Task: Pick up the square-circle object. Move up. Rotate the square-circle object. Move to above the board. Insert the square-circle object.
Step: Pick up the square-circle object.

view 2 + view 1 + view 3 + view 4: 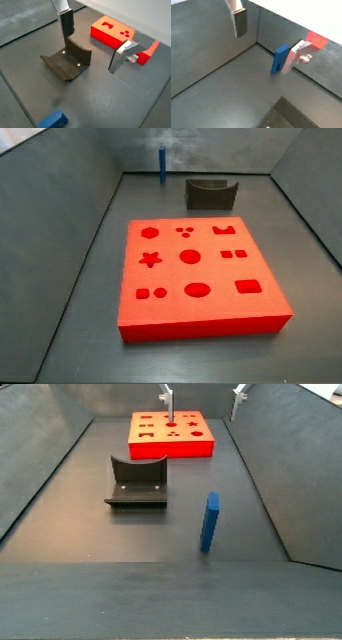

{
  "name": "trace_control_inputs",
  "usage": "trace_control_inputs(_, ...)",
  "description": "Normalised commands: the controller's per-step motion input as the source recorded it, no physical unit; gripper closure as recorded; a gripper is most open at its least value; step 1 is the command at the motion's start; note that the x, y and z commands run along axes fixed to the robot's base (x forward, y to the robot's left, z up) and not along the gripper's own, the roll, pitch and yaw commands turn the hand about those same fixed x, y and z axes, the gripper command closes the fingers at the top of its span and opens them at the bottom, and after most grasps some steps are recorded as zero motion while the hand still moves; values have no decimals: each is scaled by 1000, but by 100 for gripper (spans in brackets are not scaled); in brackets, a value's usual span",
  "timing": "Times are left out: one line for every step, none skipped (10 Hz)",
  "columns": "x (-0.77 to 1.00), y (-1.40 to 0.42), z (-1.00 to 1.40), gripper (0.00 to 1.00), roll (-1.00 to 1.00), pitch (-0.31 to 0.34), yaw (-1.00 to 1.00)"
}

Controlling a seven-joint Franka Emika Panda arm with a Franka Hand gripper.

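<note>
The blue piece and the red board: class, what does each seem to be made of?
The blue piece looks like matte moulded plastic: uniform colour, crisp edges. The red board seems plastic too, evenly coloured with clean-cut recesses, though painted wood cannot be excluded. The hand, above the floor, touches neither.

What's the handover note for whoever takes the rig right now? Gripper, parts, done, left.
Gripper: open, empty, up in the air; in a side view its fingers hang above the board's far end.
Square-circle object: blue, standing upright on the floor, apart from the dark grey U-shaped holder, untouched.
Board: red, flat on the floor, recesses free.
Done: nothing yet.
Left: all of it: pick up, lift, rotate, move above the board, insert.
</note>
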Motion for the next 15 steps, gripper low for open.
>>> trace_control_inputs(-60, 760, -337, 0, -26, 0, -94)
trace_control_inputs(-26, 700, -369, 0, 0, 0, -74)
trace_control_inputs(0, 649, -429, 0, 0, 0, -60)
trace_control_inputs(0, 669, -483, 0, -51, 0, -77)
trace_control_inputs(0, 609, -569, 0, -146, 0, -91)
trace_control_inputs(0, 546, -623, 0, -186, -23, -129)
trace_control_inputs(-14, 531, -586, 0, -251, -60, -151)
trace_control_inputs(-54, 449, -520, 0, -310, -99, -137)
trace_control_inputs(-86, 280, -471, 0, -329, -130, -69)
trace_control_inputs(-46, 137, -400, 0, -220, -121, -9)
trace_control_inputs(0, 0, -417, 0, -137, -100, 0)
trace_control_inputs(0, 0, -434, 0, -97, -73, 0)
trace_control_inputs(0, 0, -451, 0, -74, -39, -49)
trace_control_inputs(0, 37, -309, 0, 0, 0, -23)
trace_control_inputs(0, 111, -271, 0, 0, 0, 0)
